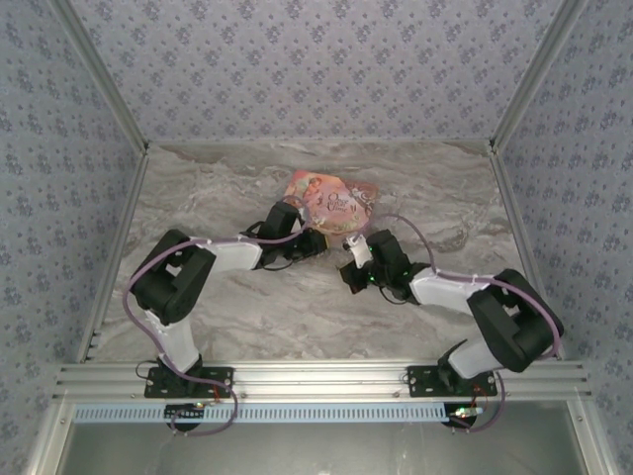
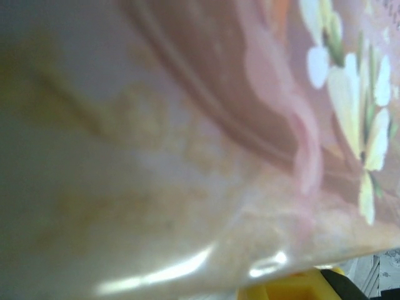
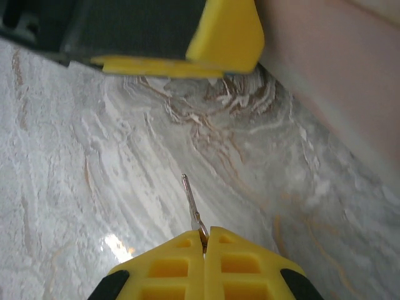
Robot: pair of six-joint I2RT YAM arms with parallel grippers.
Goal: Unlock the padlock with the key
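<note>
Pinching the key (image 3: 190,205) by its head at the lower middle of the right wrist frame, the right end effector (image 3: 205,237) holds it over the counter (image 3: 75,187), while whether the left end effector (image 1: 311,242), beside the pink box (image 1: 331,201), is clenched cannot be told.

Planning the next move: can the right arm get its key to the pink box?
Likely yes: bare marble tabletop lies between the right gripper, shut on the key, and the pink box; left gripper sits close.

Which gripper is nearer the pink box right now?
Left. The left gripper sits right up at the near edge of the pink box; the right gripper, shut on the key, hangs slightly farther back over the table.
</note>
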